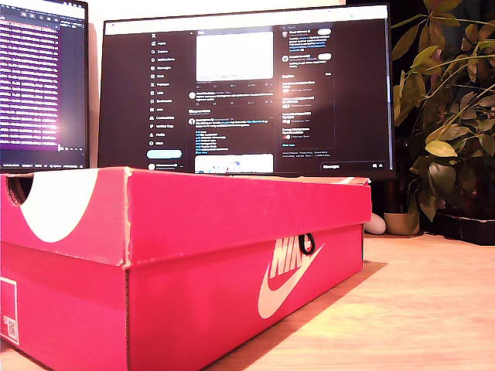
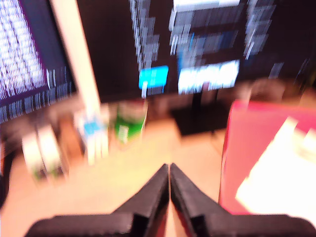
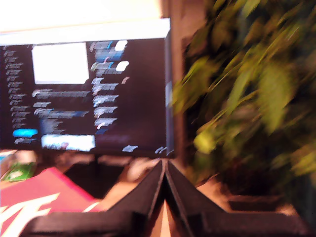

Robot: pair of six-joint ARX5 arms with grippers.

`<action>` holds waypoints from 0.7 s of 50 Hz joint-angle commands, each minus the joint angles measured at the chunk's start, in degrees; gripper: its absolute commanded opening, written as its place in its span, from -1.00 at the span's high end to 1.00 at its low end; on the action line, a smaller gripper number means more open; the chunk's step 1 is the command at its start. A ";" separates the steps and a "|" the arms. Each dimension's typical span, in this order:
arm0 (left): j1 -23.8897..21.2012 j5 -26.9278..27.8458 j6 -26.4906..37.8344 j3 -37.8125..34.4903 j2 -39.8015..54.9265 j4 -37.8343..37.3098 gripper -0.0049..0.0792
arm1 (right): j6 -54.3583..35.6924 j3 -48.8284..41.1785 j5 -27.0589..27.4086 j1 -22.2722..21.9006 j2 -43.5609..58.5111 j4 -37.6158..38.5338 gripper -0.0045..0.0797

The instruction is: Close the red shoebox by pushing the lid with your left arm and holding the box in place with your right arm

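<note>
A red shoebox (image 1: 186,263) with a white swoosh logo fills the exterior view's left and middle, its lid (image 1: 232,202) down on the box. No arm shows in the exterior view. In the first wrist view, my first gripper (image 2: 169,168) is shut with nothing in it, held above the table with the red box (image 2: 266,158) beside it. In the second wrist view, my second gripper (image 3: 164,163) is shut and holds nothing, with a corner of the red lid (image 3: 44,197) below and to one side. Both wrist views are motion-blurred.
Two lit monitors (image 1: 247,85) stand behind the box. A leafy potted plant (image 1: 448,116) stands at the exterior view's right on the wooden table (image 1: 418,309). Small bottles and a green packet (image 2: 129,121) sit under the monitors in the first wrist view.
</note>
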 commanded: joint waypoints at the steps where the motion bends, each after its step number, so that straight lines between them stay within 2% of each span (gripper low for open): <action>1: 0.17 0.68 -1.97 -2.54 -1.36 2.01 0.93 | 1.51 -2.03 -0.50 0.22 -0.35 2.82 0.92; 16: 0.13 2.36 -4.72 -10.05 -3.19 9.62 0.93 | 0.52 -8.61 -5.53 0.28 -0.37 8.02 0.92; 35: -0.48 2.43 -4.61 -17.38 -3.56 16.96 0.93 | 0.39 -16.85 -5.79 0.28 -0.37 13.55 0.92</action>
